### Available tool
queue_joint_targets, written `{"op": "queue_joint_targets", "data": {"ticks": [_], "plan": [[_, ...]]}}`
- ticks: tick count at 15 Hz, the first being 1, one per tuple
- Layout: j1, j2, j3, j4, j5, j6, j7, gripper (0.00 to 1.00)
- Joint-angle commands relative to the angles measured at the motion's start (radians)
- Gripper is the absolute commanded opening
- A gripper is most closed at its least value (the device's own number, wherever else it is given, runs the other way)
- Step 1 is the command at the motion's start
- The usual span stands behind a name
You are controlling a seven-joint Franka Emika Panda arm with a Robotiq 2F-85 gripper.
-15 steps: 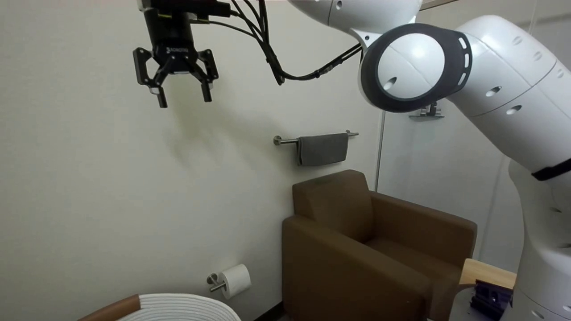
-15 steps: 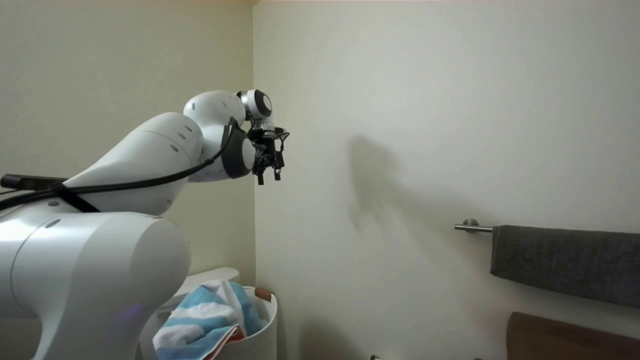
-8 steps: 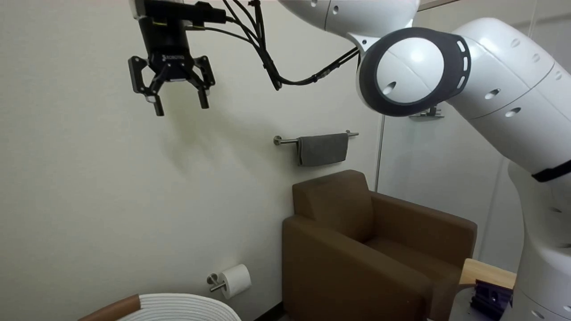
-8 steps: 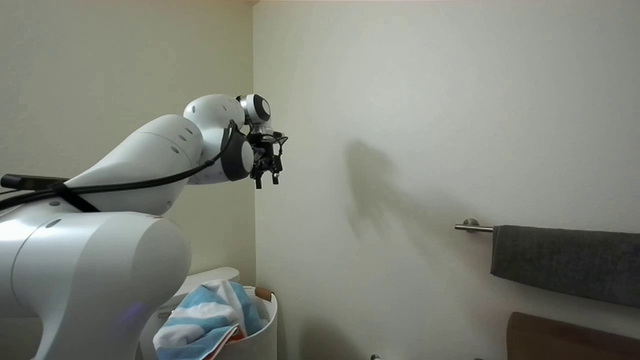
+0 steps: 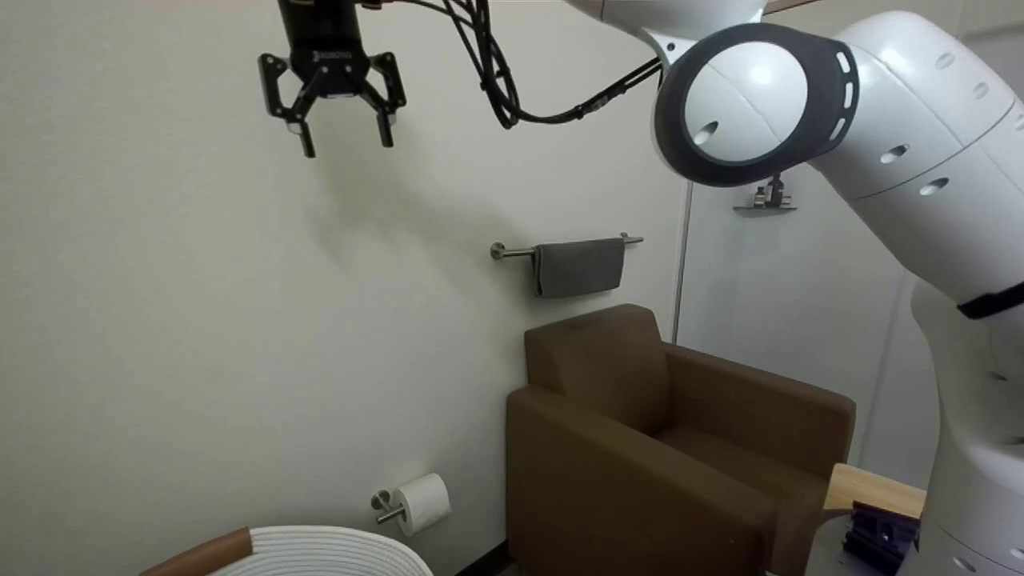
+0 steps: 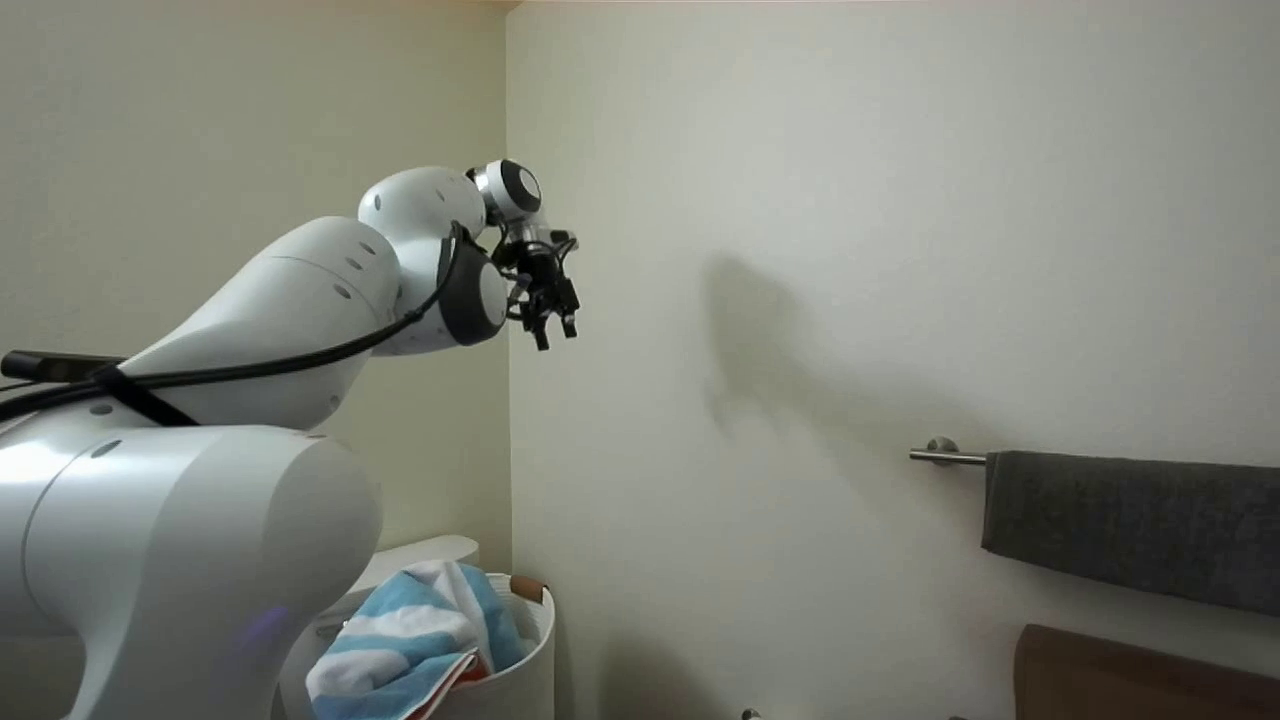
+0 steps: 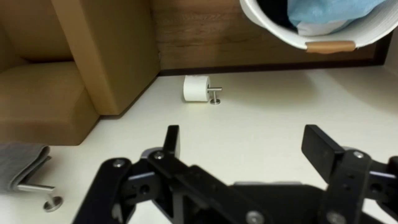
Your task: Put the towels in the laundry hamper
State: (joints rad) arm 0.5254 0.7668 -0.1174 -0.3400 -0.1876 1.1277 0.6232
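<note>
- the wall (image 6: 850,150) is big and pale. a soft grey shadow (image 6: 760,350) lies on it.
- the robot arm (image 6: 290,300) is long and white, with black cables (image 6: 250,370) along it. it reaches up high, near the wall.
- the armchair (image 5: 632,480) is brown and boxy. it sits close by the wall.
- the laundry hamper (image 6: 525,685) is round and white. it stands near the corner of the room.
- the striped towel (image 6: 400,640) is blue and white, with a bit of orange. it is bunched up in the hamper, and part of it flops out over the edge.
- the grey towel (image 5: 580,268) hangs folded over a metal bar (image 5: 518,253) on the wall. it is above the back of the armchair, well apart from the hamper.
- the gripper (image 5: 348,147) is black. it hangs high up, well above the hamper, and points down with a little tilt. its two fingers (image 7: 320,152) are wide apart, and i see pale wall between them.
- the toilet roll (image 5: 424,504) is white. it sits low on the wall on a short metal holder (image 5: 381,501), between the hamper and the armchair.
- the brown strip (image 7: 330,46) is on the hamper's rim, on the side by the wall.
</note>
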Motion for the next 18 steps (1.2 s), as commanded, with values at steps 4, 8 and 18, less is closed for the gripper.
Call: {"op": "queue_joint_targets", "data": {"ticks": [4,8,18], "plan": [[-0.132,-0.136,-0.076,0.0,-0.093,-0.069,0.076,1.0],[-0.258,-0.169,-0.102,0.0,-0.097,-0.101,0.125,1.0],[-0.588,-0.188,-0.059,-0.018,0.055,-0.299,0.235,1.0]]}}
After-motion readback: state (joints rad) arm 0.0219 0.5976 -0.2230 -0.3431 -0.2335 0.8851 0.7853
